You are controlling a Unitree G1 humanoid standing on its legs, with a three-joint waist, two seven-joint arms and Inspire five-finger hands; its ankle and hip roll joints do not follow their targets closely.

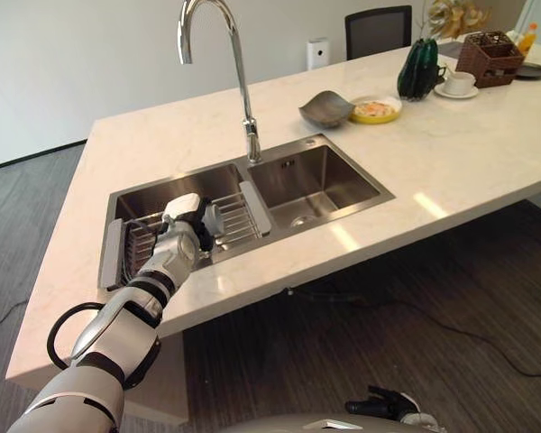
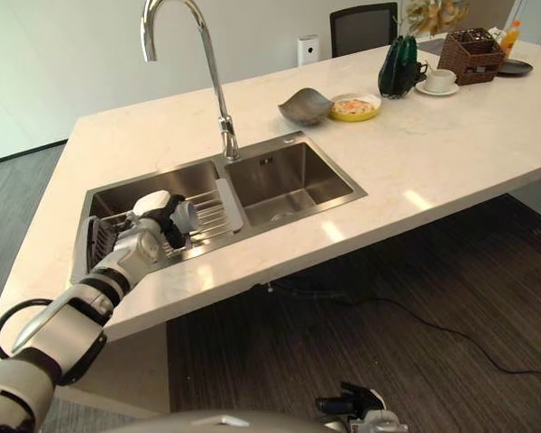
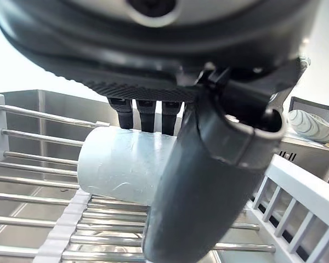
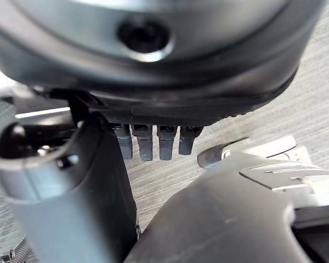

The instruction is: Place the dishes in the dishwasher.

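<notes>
no legible text, labels or numbers anywhere

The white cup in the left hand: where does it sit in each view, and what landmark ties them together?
Left eye view: white cup in the left hand, over the wire rack in the left sink basin.
Right eye view: same cup, same place, nearer the picture's left side.
Left wrist view: cup lies sideways between fingers and thumb.
Right wrist view: not in it.
Shared landmark: the wire rack.
</notes>
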